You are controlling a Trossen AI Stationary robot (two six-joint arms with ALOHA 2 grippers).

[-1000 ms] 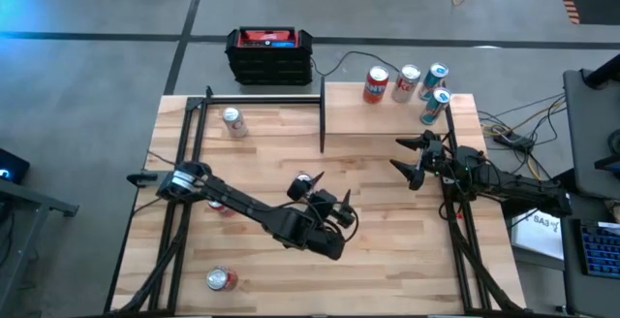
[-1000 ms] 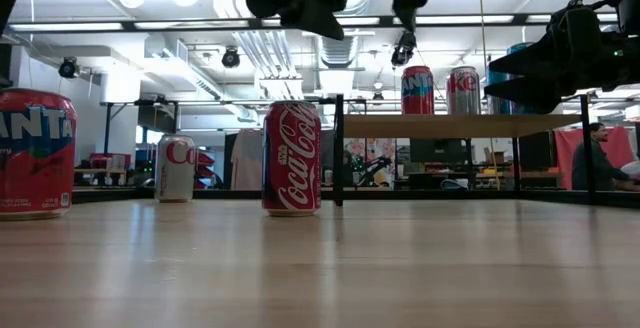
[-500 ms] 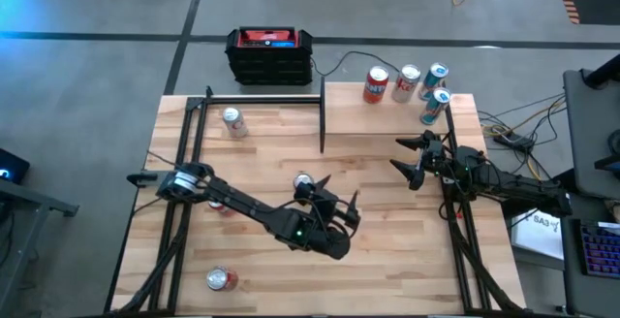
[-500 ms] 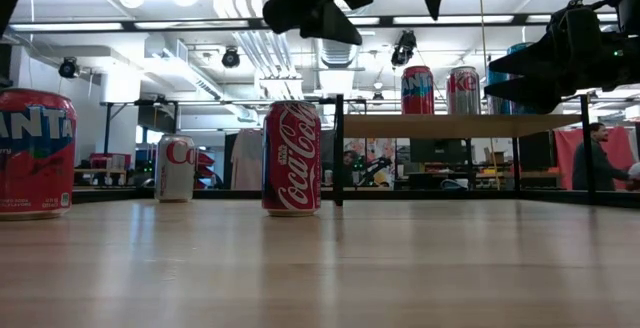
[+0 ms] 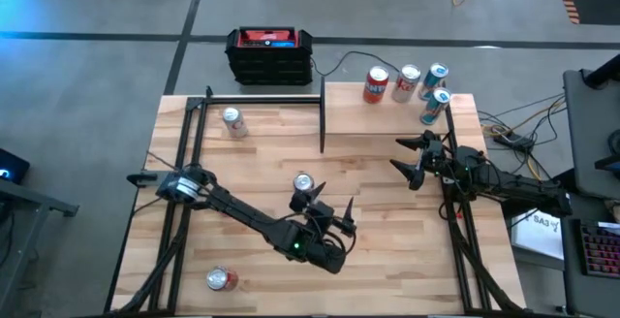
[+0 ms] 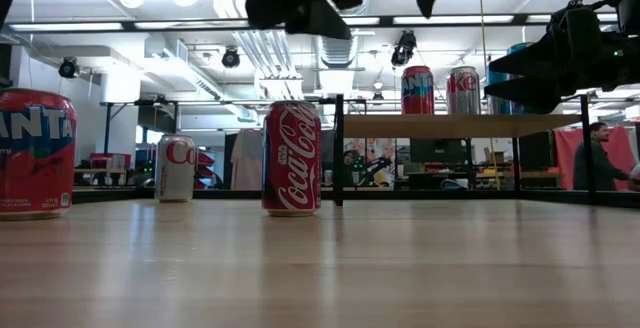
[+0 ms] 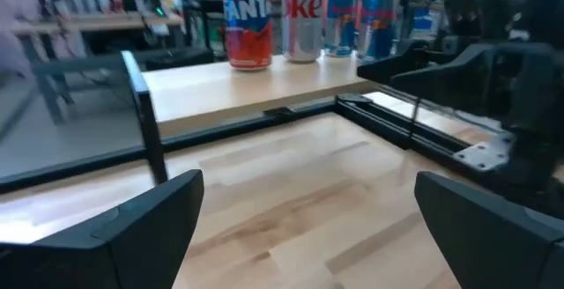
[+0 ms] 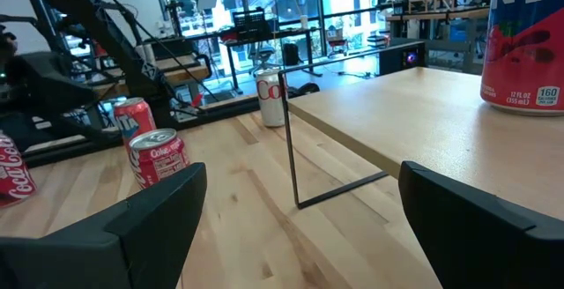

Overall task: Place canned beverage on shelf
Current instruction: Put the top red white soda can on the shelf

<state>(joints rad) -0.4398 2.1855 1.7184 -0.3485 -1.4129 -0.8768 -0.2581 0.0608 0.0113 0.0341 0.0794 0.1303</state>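
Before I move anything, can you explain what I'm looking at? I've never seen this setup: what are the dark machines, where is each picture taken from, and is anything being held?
These are two dark robot arms at a wooden table. One picture looks straight down, one looks level across the tabletop, and two come from cameras on the arms' wrists. The left tool hangs open over the middle of the table, beside a red cola can. The right tool waits open near the shelf, a small raised board with four cans already standing on it. Other cans on the table: a pale one at the far left and a red one at the near left. Neither tool holds anything.
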